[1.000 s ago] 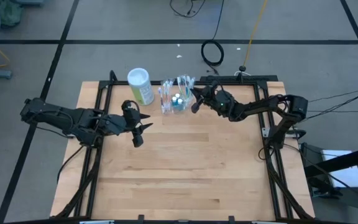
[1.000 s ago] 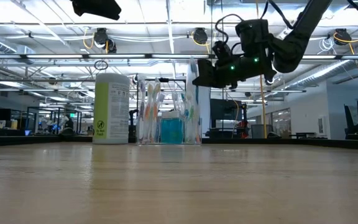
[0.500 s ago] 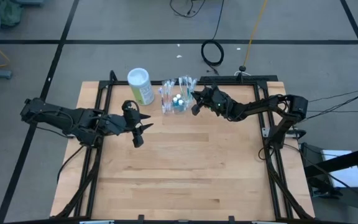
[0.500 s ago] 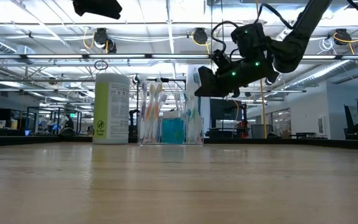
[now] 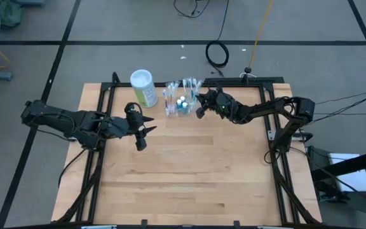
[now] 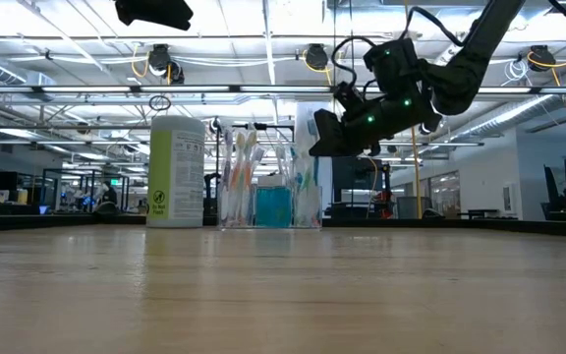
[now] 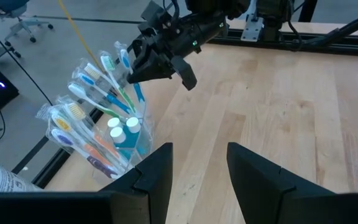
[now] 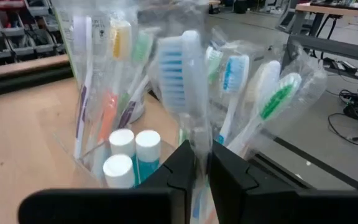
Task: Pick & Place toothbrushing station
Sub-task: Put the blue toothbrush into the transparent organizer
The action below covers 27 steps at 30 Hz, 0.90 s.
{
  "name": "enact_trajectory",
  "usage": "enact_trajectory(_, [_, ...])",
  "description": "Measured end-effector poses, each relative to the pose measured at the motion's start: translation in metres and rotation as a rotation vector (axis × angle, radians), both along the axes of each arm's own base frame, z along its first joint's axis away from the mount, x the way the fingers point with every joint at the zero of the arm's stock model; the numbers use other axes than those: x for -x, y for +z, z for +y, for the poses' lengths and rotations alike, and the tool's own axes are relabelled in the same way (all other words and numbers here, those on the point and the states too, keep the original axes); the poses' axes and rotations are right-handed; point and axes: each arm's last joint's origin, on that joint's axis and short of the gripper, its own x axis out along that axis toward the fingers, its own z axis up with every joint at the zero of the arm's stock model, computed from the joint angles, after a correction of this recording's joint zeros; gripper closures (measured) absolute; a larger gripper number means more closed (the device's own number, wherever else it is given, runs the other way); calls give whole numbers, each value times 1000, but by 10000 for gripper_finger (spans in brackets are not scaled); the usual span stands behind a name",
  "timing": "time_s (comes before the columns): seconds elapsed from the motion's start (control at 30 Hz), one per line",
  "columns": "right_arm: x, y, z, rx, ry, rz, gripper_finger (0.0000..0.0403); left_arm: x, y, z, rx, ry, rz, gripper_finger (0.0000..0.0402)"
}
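The toothbrushing station (image 5: 181,102) is a clear plastic holder with several wrapped toothbrushes and small white-capped blue tubes. It stands on its base near the table's far edge and also shows in the low view (image 6: 268,197). My right gripper (image 5: 199,105) is at the station's right side, above the table, nearly shut on a wrapped toothbrush with blue bristles (image 8: 178,68). My left gripper (image 5: 145,130) waits open and empty, left of the station and nearer the table's front edge. My right gripper pinches the wrapped shaft of the blue-bristled toothbrush (image 8: 199,146) between its two fingers, below the head. It comes from the table's right side, slanting a little downward. The toothbrush stands upright in the holder. The fingers hide whether the holder's wall is also between them.
A green canister with a white lid (image 5: 143,87) stands just left of the station at the far edge. Black frame rails (image 5: 246,81) run along the table's far and side edges. The wooden top (image 5: 189,172) lies bare in front of both grippers.
My right gripper has sunk a little and tipped its fingers downward, closing in on the station's right side. The station stays standing where it was.
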Motion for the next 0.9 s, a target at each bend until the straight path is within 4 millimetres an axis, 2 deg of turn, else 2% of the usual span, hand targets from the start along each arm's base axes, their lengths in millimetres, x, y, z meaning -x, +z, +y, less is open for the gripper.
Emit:
enact_trajectory(0.27, [2, -8, 0, -33, 0, 77, 316, 0, 0, 0, 0, 0, 0, 243])
enact_trajectory(0.53, [2, -7, 0, -30, 1, 72, 260, 0, 0, 0, 1, -1, 0, 243])
enact_trajectory(0.9, [5, 9, 2, -7, -1, 17, 232, 0, 0, 0, 1, -1, 0, 243])
